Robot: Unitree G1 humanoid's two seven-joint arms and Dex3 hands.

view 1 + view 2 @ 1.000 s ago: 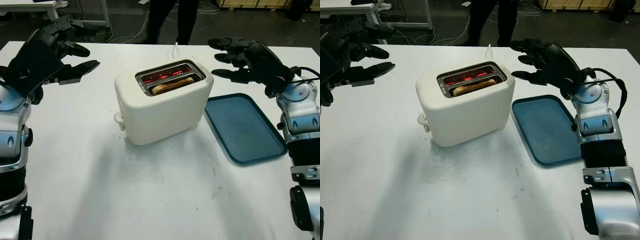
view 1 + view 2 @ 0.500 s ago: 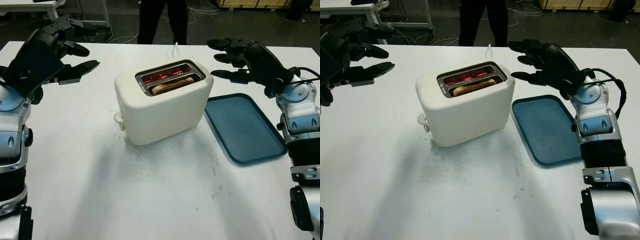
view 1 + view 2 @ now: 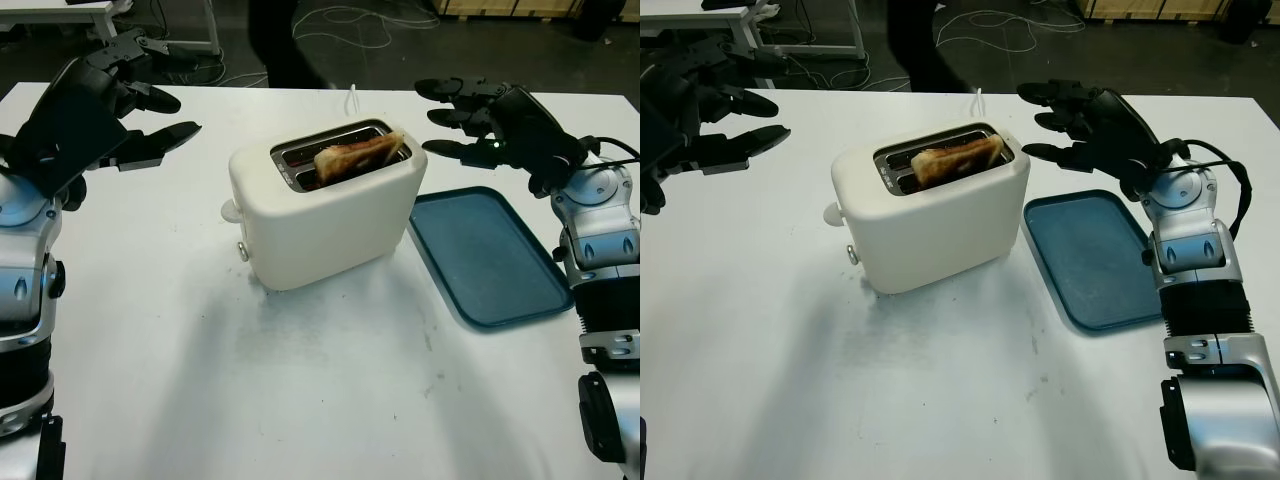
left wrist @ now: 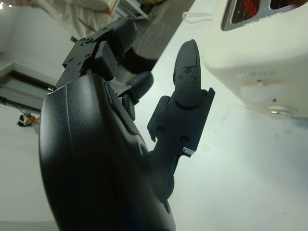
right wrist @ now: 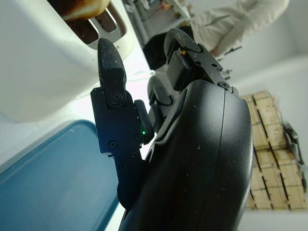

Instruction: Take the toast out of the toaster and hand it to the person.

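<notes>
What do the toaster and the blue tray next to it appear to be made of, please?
The toaster looks like cream plastic with a smooth satin shell and soft highlights; its slot rim seems metal. The tray looks like matte blue plastic, its raised rim moulded in one piece.

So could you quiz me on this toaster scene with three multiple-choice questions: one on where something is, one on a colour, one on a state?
1. Where does the tray lie?
A. on the robot's right of the toaster
B. on top of the toaster
C. under the left hand

2. What colour is the tray?
A. red
B. blue
C. yellow

3. How does the toast sit?
A. flat on the tray
B. held in the right hand
C. sticking up out of a toaster slot

Answers: 1 A, it lies on the table beside the toaster below the right hand. 2 B, its surface is blue. 3 C, the slice rises above the slot and both hands are open.
</notes>
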